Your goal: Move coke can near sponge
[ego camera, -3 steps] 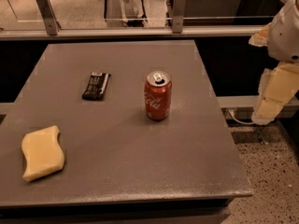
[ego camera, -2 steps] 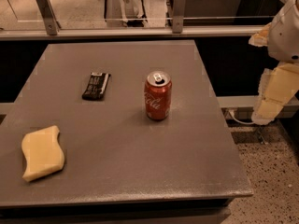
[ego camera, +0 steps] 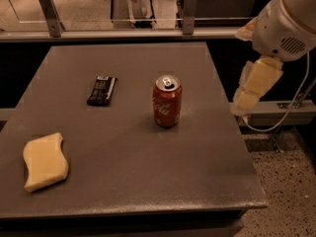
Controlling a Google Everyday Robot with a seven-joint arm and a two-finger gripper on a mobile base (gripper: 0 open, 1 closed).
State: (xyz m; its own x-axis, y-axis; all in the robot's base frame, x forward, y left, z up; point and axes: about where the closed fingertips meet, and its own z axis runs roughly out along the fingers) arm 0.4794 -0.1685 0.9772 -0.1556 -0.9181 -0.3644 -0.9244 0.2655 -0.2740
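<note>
The red coke can stands upright near the middle of the grey table, silver top up. The pale-yellow sponge with wavy edges lies flat near the table's front left corner, well apart from the can. My gripper hangs from the white arm at the right, just off the table's right edge. It is to the right of the can, higher than the can's top, and holds nothing.
A flat black wrapped bar lies left of the can. A metal rail with two posts runs behind the table's far edge. Speckled floor and a cable lie to the right.
The arm and gripper have moved left, closer to the table's right edge. The can, the sponge and the bar have not moved.
</note>
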